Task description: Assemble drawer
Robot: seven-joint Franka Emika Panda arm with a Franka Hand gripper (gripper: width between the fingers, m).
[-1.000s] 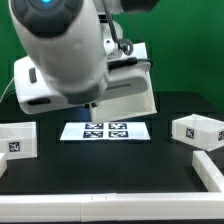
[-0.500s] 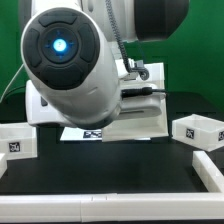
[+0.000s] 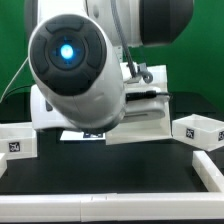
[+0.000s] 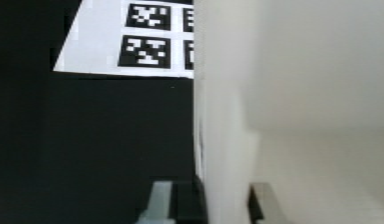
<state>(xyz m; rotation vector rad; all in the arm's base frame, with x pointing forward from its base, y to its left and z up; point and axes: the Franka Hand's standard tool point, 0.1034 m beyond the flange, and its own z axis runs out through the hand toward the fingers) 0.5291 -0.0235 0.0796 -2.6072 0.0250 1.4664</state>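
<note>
Far on the exterior view's left, a low white box (image 3: 15, 140) with a black-and-white tag on its front, resting on the black bench (image 3: 100, 175) and well apart from everything else. Next, filling the middle, the arm (image 3: 75, 70), round housing with a blue light turned toward the camera, hiding much of the scene. Under that housing, a strip of the marker board (image 3: 84, 134), flat on the bench and partly covered. Just right of the housing, the tall white casing (image 3: 145, 115), lower edge overlapping the marker board; lifted clear of the bench or resting on it, impossible to tell from here. Farther right, near the frame's edge, the drawer (image 3: 197, 130): small, low, open-topped, tag facing forward, sitting on the bench apart from the casing and untouched by the tool. Along the near edge, a white rail (image 3: 80, 208), turning up at the exterior view's right, below the drawer. In the wrist view, the tool (image 4: 212, 190) gripping a thin white wall of the casing, fingers (image 4: 164, 205) one on each side of it, a narrow dark sliver beside the paler one. Beyond the wall, black bench and the marker board's square tags.
</note>
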